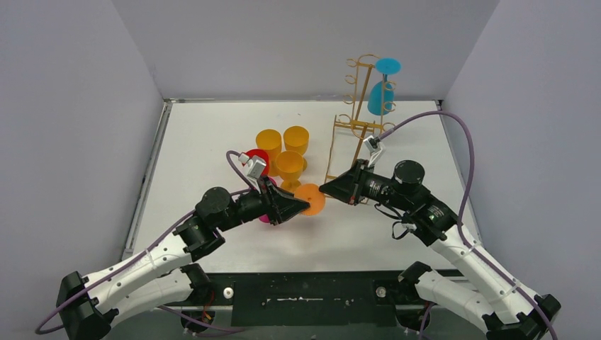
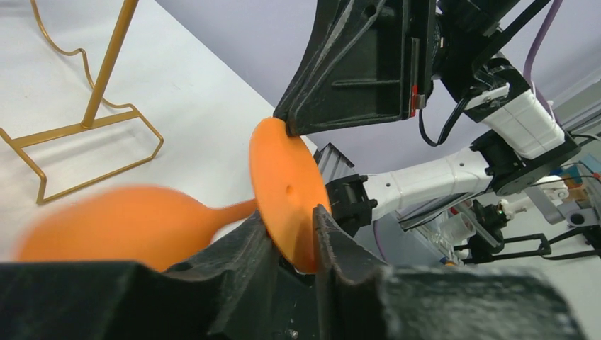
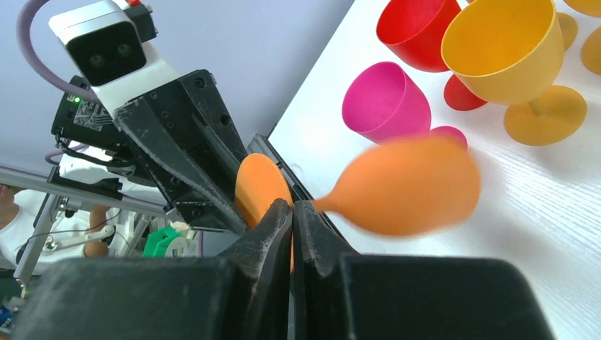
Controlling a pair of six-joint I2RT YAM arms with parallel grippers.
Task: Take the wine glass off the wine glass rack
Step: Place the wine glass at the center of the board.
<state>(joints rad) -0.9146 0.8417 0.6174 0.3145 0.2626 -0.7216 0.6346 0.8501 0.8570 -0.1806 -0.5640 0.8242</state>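
The gold wire wine glass rack (image 1: 356,106) stands at the back right; its base shows in the left wrist view (image 2: 92,122). A blue wine glass (image 1: 381,95) hangs upside down on it. An orange wine glass (image 1: 310,199) is held in the air in my right gripper by its round foot (image 2: 283,184); its bowl (image 3: 407,185) is blurred. My left gripper (image 1: 301,205) has its fingers (image 2: 327,237) on either side of the foot's lower edge, still closing. My right gripper (image 1: 326,188) is shut on the opposite edge (image 3: 290,212), an orange sliver between its fingers.
Several glasses stand left of the rack: three yellow ones (image 1: 289,166), a red one (image 1: 256,157) and a pink one (image 3: 386,103) just under the left arm. Grey walls close in the table on three sides.
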